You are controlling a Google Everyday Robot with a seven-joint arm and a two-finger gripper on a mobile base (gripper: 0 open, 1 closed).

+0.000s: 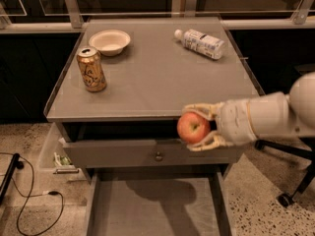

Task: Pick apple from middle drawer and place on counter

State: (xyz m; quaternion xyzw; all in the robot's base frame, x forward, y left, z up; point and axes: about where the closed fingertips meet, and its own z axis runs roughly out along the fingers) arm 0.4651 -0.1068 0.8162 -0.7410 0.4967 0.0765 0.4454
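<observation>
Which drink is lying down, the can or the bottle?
The plastic bottle, back right on the counter, lies on its side; the gold can stands upright. The gripper holds the apple by the counter's front edge.
</observation>
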